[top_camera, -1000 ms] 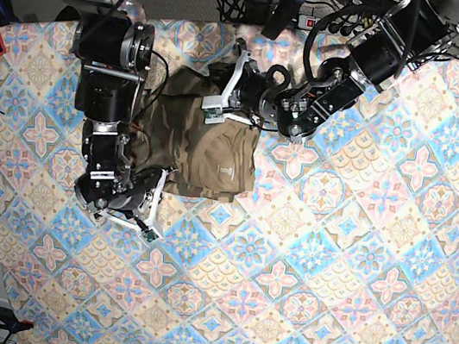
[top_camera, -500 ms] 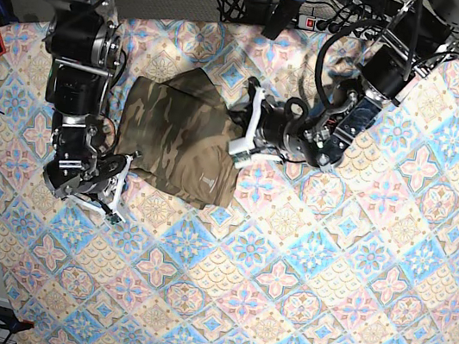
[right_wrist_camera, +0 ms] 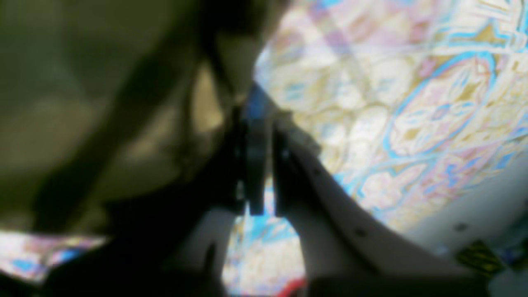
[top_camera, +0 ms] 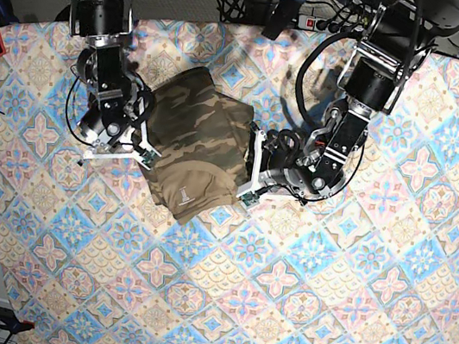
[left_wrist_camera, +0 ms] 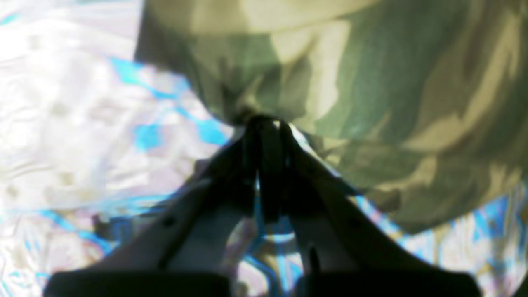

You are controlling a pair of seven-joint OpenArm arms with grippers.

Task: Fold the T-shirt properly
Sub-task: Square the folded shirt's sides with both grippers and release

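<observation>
Both tools are pinched shut on the T-shirt (top_camera: pixel 197 145): the left tool (left_wrist_camera: pixel 264 123) bites a bunched edge of cloth, and the right tool (right_wrist_camera: pixel 258 123) looks clamped on the opposite edge, though that view is blurred. The shirt lies as a compact, already doubled bundle on the table (top_camera: pixel 350 296), between the two arms near the far-left part. This looks like a late step, dragging or squaring the bundle. Next, each tool likely needs to let go cleanly without tugging the layers apart.
</observation>
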